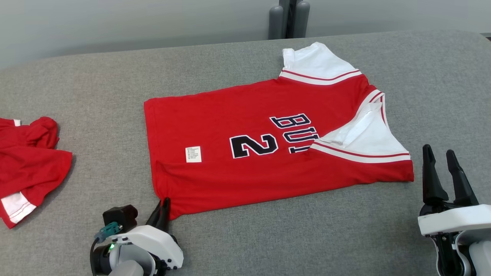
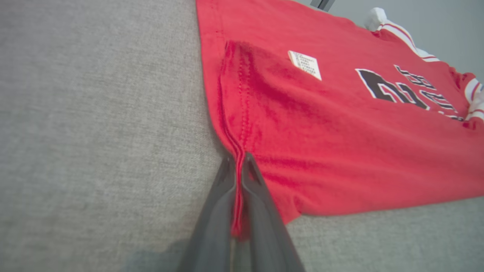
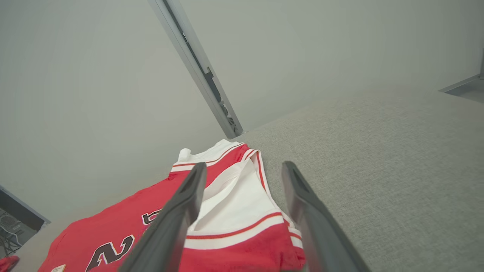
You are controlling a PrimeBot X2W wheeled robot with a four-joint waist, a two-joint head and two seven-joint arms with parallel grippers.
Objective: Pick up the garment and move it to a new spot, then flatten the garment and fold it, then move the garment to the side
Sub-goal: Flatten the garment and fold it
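At the middle of the worktop (image 1: 96, 84): red jersey (image 1: 215, 126), spread flat, hem to the left, collar and sleeves to the right.
Jersey markings: black numeral 2 (image 1: 254, 145) with white edging, partly covered black lettering beside it, and a small white care label (image 1: 193, 154) nearer the hem.
Far sleeve (image 1: 314, 61): white with red and white banding, lying out flat at the far right.
Near sleeve (image 1: 368, 138): white, folded in over the chest and covering part of the lettering.
Left hand (image 1: 165, 201): at the near left corner of the jersey, fingers pressed together on the hem; the left wrist view shows a ridge of red cloth pinched between them (image 2: 238, 156).
Hem by the grip: gathered into a raised crease running away from the fingers.
Right hand (image 1: 438, 150): at the near right, fingers apart and holding nothing, close to the jersey's near right corner but clear of it (image 3: 245, 165).
Far left of the worktop: second red garment (image 1: 27, 165), crumpled, with white trim, well apart from the jersey.
Beyond the far edge: grey post (image 1: 288, 19) against a pale wall.
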